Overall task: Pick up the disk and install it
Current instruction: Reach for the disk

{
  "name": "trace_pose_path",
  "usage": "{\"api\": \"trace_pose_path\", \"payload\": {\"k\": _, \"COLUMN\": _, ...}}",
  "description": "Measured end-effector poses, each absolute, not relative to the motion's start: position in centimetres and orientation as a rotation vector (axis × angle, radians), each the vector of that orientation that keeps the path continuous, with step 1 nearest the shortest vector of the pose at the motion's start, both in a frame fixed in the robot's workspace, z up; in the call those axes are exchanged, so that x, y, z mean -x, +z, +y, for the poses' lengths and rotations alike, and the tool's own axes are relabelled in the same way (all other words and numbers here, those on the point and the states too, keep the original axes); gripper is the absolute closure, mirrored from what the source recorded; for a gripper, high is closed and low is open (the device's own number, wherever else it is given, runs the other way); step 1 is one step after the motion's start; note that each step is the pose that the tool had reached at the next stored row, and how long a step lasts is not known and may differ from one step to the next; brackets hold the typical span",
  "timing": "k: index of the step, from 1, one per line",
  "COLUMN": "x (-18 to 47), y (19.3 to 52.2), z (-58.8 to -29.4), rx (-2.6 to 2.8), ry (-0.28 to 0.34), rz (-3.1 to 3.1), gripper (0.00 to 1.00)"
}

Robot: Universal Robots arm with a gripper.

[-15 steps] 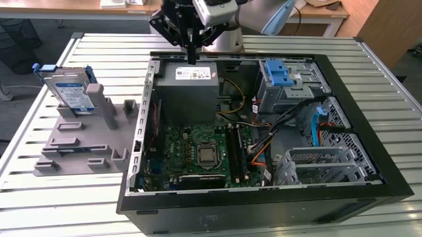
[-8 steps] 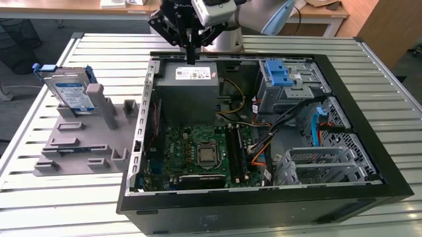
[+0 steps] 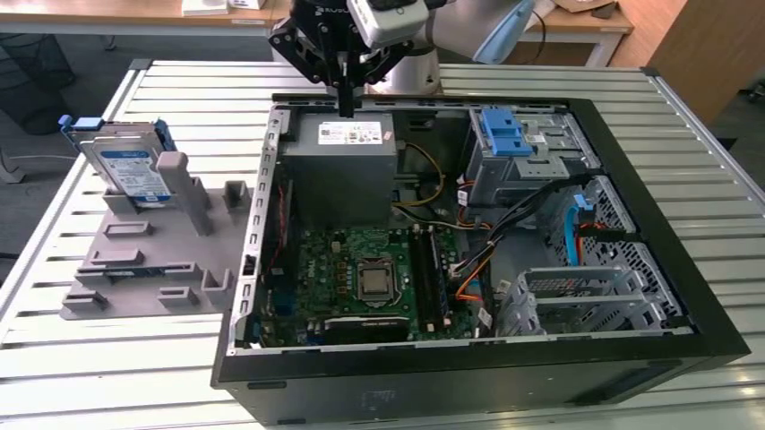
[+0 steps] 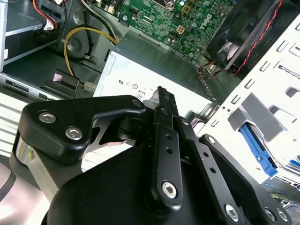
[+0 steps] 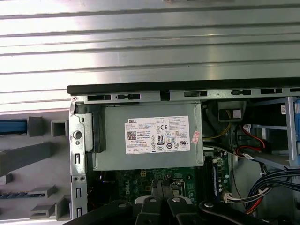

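Disk (image 3: pixel 129 170) in holder (image 3: pixel 143 269), slatted table (image 3: pixel 120 376)

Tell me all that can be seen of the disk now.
The disk is a flat silver drive with a white-and-blue label, in a blue plastic frame showing at its top. It stands on edge, leaning back, in the grey holder, at the exterior view's left of the computer case. Only the holder touches it; the gripper hangs apart, over the case.
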State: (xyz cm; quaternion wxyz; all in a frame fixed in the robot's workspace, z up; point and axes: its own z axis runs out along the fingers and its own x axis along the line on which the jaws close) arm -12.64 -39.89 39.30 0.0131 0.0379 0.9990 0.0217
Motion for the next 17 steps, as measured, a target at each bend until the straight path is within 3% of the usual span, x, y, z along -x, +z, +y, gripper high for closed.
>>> {"api": "trace_pose_path", "payload": {"k": 17, "x": 12.87, "y": 39.25, "z": -39.89, "rx": -0.118, "ry": 0.068, "rz": 3.113, "gripper": 0.89}}
